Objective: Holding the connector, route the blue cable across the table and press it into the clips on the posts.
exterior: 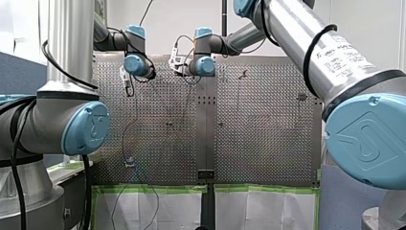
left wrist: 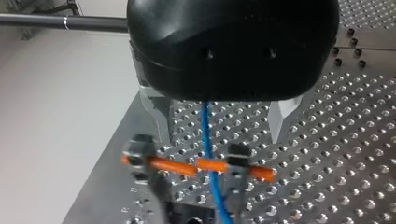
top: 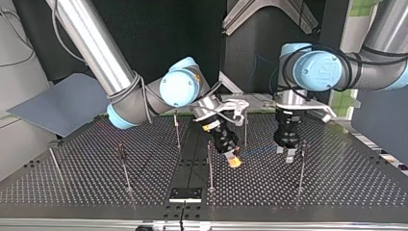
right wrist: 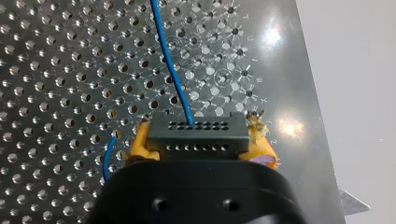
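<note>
In the right wrist view my right gripper point(right wrist: 200, 142) is shut on a black connector point(right wrist: 198, 130), held between its yellow pads point(right wrist: 140, 145). The blue cable point(right wrist: 170, 65) leaves the connector and runs ahead over the perforated table. In the top view this gripper point(top: 234, 162) hangs low near the middle, beside a thin post point(top: 210, 166). My left gripper point(left wrist: 219, 139) is open. The blue cable point(left wrist: 206, 130) passes between its metal fingers point(left wrist: 158, 116) without being gripped. Just ahead, the cable crosses an orange piece point(left wrist: 210, 164) held by two grey clips. In the top view the left gripper point(top: 290, 155) stands at the right.
Several thin posts rise from the table, among them one point(top: 177, 130) behind the middle, one point(top: 124, 166) at the top view's left and one point(top: 301, 166) at its right. A dark plate point(top: 185, 194) sits at the near edge. In the front view, green-edged sheets point(exterior: 153, 201) hang below the table.
</note>
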Robot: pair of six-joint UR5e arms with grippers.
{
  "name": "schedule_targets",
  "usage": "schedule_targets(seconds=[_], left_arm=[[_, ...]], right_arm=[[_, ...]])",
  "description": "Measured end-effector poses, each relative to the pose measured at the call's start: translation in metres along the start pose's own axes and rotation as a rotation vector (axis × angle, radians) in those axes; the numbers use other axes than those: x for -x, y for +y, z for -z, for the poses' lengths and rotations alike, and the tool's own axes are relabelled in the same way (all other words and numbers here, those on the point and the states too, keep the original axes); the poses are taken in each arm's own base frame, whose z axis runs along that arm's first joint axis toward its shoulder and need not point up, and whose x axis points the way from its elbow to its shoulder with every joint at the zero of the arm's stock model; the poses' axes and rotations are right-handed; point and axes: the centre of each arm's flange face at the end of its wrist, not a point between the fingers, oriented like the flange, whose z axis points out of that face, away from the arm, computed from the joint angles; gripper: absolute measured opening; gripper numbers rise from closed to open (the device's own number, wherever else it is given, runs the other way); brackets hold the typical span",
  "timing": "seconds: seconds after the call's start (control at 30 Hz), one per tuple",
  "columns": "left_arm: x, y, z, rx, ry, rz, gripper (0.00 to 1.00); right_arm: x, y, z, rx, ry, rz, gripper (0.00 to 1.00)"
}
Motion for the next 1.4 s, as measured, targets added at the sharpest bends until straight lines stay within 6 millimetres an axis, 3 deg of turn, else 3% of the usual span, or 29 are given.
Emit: schedule_targets(seconds=[0.2,0.27,0.3,0.33,0.37,0.4,0.47,0.53,0.57,1.4], left_arm=[[-0.0026,-0.0013,-0.0009,0.000,0.001,0.007,0.96],[-0.0025,-0.0013,-0.0010,0.001,0.000,0.010,0.74],[-0.0025,-0.0013,-0.0010,0.001,0.000,0.011,0.74],[-0.0025,-0.0012,-0.0010,0.001,0.000,0.012,0.60],[-0.0025,-0.0013,-0.0011,0.001,-0.001,0.013,0.37],[-0.0025,-0.0013,-0.0011,0.001,-0.001,0.014,0.37],[-0.0025,-0.0014,-0.0011,0.001,-0.001,0.016,0.21],[-0.0026,-0.0015,-0.0011,0.001,-0.001,0.018,0.21],[-0.0026,-0.0015,-0.0011,0.002,-0.001,0.019,0.00],[-0.0080,-0.0026,0.0057,0.055,0.020,0.020,0.00]], right_arm=[[0.0000,0.0002,0.0001,-0.002,-0.002,-0.001,0.00],[0.0001,0.0001,0.0001,-0.002,-0.002,-0.002,0.00],[0.0001,0.0002,0.0001,-0.002,-0.002,-0.002,0.00],[0.0001,0.0003,0.0001,-0.002,-0.002,-0.002,0.00],[0.0002,0.0005,0.0002,-0.001,-0.003,-0.003,0.00],[0.0000,0.0005,0.0003,-0.001,-0.003,-0.003,0.00],[0.0000,0.0011,0.0004,0.000,-0.004,-0.003,0.00],[0.0000,0.0015,0.0004,0.001,-0.005,-0.003,0.00],[0.0000,0.0015,0.0005,0.001,-0.005,-0.003,0.00],[0.0015,0.0023,0.0016,0.004,-0.017,-0.007,0.00]])
